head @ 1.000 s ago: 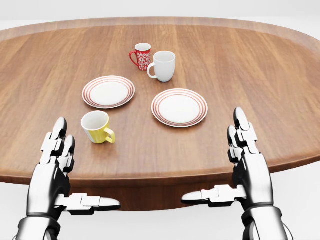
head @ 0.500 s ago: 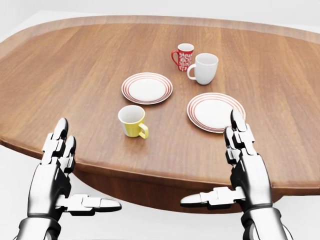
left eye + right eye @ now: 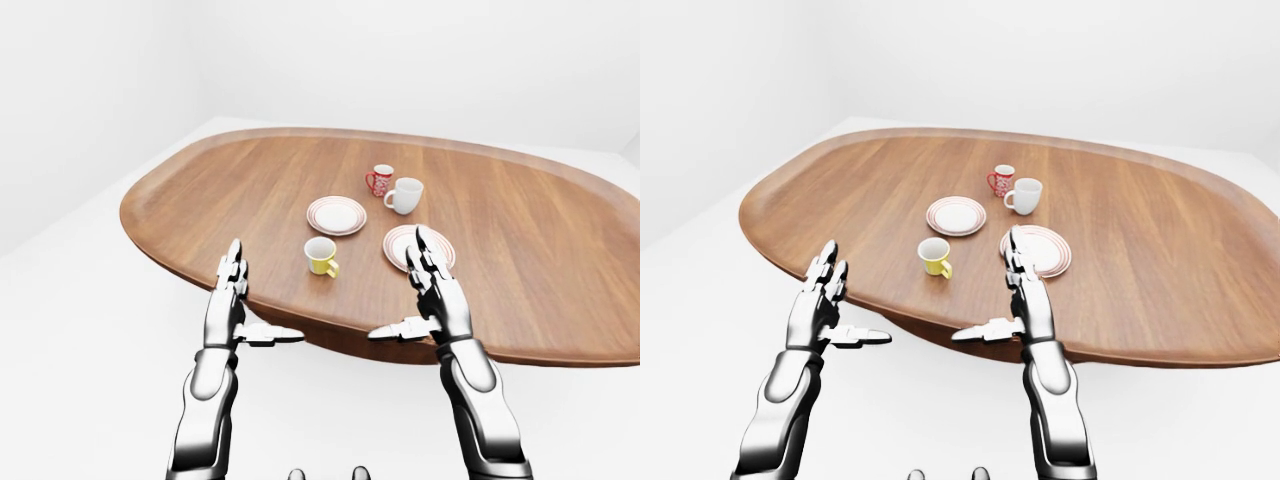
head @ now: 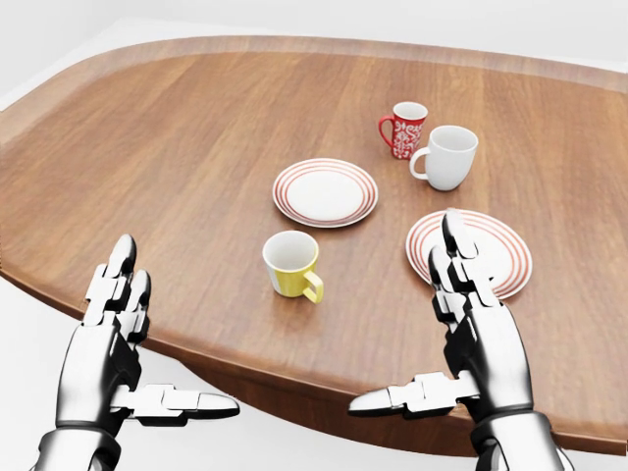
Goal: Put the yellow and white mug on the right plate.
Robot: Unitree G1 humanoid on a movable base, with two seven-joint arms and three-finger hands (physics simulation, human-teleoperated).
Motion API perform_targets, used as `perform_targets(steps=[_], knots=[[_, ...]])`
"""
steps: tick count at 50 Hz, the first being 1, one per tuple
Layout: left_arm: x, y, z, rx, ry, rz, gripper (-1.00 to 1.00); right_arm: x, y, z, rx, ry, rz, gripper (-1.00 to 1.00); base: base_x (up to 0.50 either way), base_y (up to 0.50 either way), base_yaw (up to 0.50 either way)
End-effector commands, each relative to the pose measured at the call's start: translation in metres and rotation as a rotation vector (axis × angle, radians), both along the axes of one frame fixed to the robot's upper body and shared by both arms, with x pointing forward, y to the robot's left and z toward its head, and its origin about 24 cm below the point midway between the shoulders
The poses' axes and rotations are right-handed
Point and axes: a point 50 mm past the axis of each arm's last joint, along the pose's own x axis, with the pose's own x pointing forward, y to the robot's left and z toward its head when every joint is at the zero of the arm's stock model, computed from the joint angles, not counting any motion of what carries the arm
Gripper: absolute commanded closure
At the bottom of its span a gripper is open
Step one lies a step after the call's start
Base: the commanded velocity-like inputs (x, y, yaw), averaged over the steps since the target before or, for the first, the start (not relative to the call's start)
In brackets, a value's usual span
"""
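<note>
Both hands, left (image 4: 110,339) and right (image 4: 469,329), hang wide and empty as the view slides left, bringing the yellow mug (image 4: 292,263) nearer, plate (image 4: 496,245) at its three o'clock.

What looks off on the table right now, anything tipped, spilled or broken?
Nothing stands out. The yellow mug, red mug and white mug all stand upright, both plates lie flat and empty, and no spill shows on the table.
</note>
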Motion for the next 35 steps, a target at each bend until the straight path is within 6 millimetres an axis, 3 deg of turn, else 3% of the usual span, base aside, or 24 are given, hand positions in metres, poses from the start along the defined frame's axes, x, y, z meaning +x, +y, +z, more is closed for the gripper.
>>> perform_targets(steps=[1, 29, 35], knots=[[0.001, 0.0, 0.0, 0.0, -0.001, -0.003, -1.0, -0.002, 0.002, 0.005, 0.011, -0.023, 0.02, -1.0, 0.48, 0.13, 0.0], [0.0, -0.001, -0.001, 0.0, 0.004, -0.008, -1.0, 0.003, -0.001, -0.004, -0.012, 0.017, -0.012, -1.0, 0.48, 0.14, 0.0], [0.0, -0.001, -0.001, 0.002, 0.006, -0.008, -1.0, 0.001, 0.0, -0.004, 0.016, 0.015, 0.01, -1.0, 0.08, 0.02, 0.0]])
